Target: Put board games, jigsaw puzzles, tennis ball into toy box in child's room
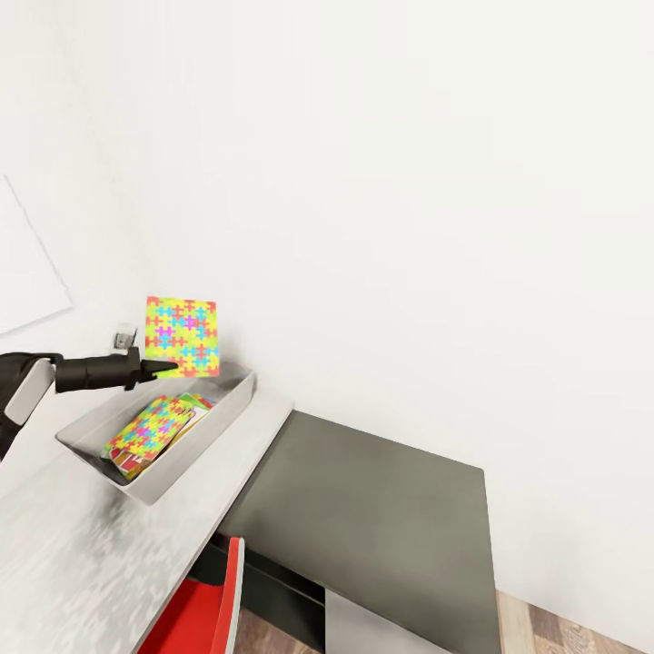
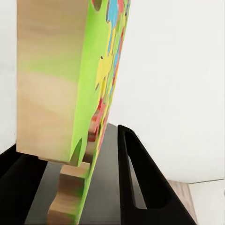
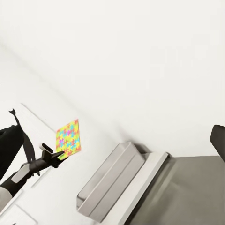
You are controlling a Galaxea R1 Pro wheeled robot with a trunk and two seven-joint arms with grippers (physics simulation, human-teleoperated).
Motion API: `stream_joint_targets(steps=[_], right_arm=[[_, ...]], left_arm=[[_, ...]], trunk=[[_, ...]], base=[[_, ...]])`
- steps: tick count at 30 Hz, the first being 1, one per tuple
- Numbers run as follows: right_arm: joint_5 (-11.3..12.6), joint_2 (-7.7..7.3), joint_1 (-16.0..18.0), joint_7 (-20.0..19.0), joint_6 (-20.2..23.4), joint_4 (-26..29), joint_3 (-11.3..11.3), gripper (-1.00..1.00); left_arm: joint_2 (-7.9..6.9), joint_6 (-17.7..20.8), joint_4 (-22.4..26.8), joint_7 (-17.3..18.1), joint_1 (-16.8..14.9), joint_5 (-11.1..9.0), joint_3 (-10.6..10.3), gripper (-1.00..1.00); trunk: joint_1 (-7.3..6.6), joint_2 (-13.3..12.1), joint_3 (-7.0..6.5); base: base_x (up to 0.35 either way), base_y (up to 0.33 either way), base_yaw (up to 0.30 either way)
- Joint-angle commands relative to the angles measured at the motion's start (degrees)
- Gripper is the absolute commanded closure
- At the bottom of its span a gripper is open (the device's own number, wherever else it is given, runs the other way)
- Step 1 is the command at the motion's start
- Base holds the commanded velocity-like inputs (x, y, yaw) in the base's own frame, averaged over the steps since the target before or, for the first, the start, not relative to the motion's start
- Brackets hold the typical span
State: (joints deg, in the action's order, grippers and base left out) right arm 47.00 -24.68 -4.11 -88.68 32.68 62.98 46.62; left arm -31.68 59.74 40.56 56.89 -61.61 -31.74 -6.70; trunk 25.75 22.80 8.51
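My left gripper [image 1: 169, 368] is shut on the lower edge of a jigsaw puzzle [image 1: 183, 335], holding the board upright above the far end of the toy box [image 1: 238, 398]. In the left wrist view the puzzle [image 2: 56, 89] stands edge-on between the black fingers [image 2: 140, 183]. A second jigsaw puzzle [image 1: 153, 424] lies in the toy box on top of colourful board games [image 1: 193, 408]. The box rests on the table [image 1: 73, 554]. The right wrist view looks at the held puzzle [image 3: 68, 137] and the toy box [image 3: 112, 185] from afar; two dark fingers sit at its edges, nothing held. The tennis ball is out of view.
The dark grey corner section [image 1: 372, 509] of the desk lies right of the toy box against the white wall. A red chair [image 1: 200, 613] is tucked under the desk's near edge. Wood floor [image 1: 563, 636] shows at the lower right.
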Motion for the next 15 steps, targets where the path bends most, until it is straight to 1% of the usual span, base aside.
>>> stream_joint_targets(steps=[1,2,3,5,6,8,12,15], right_arm=[[0.2,-0.02,0.0,-0.1,0.6,0.1,0.0,-1.00],[0.2,-0.02,0.0,-0.1,0.7,0.2,0.0,-1.00],[0.2,-0.04,0.0,-0.1,0.8,0.3,0.0,-1.00],[0.2,-0.08,0.0,-0.1,0.9,0.4,0.0,-1.00],[0.2,-0.12,0.0,-0.1,1.0,0.5,0.0,-1.00],[0.3,-0.25,0.0,-0.1,1.1,0.6,0.0,-1.00],[0.3,-0.52,0.0,-0.4,1.5,0.6,0.1,-1.00],[0.3,-0.59,0.0,-0.5,1.8,0.8,0.3,-1.00]], left_arm=[[-0.05,0.3,-1.8,-0.5,-0.7,0.6,-0.1,1.00],[-0.03,0.3,-2.9,-1.0,-1.0,1.0,-0.1,1.00],[-0.01,0.3,-5.2,-2.0,-2.0,1.6,-0.1,1.00],[0.01,0.3,-7.6,-2.9,-2.9,2.0,0.0,1.00],[0.05,0.3,-9.8,-3.9,-3.6,2.3,0.0,1.00],[0.16,0.2,-12.0,-5.3,-4.3,2.6,0.0,1.00],[0.44,0.1,-13.8,-7.5,-4.9,2.8,0.0,1.00],[0.52,0.1,-14.3,-8.2,-5.0,2.9,0.0,1.00]], trunk=[[0.04,0.1,0.11],[0.04,0.1,0.11],[0.04,0.1,0.11],[0.04,0.1,0.11],[0.04,0.1,0.11],[0.04,0.1,0.11],[0.04,0.1,0.11],[0.04,0.1,0.12]], base=[[0.000,0.000,0.000],[0.000,0.000,0.000],[0.000,0.000,0.000],[0.000,0.000,0.000],[0.000,0.000,0.000],[0.000,0.000,0.000],[0.000,0.000,0.000],[0.000,0.000,0.000]])
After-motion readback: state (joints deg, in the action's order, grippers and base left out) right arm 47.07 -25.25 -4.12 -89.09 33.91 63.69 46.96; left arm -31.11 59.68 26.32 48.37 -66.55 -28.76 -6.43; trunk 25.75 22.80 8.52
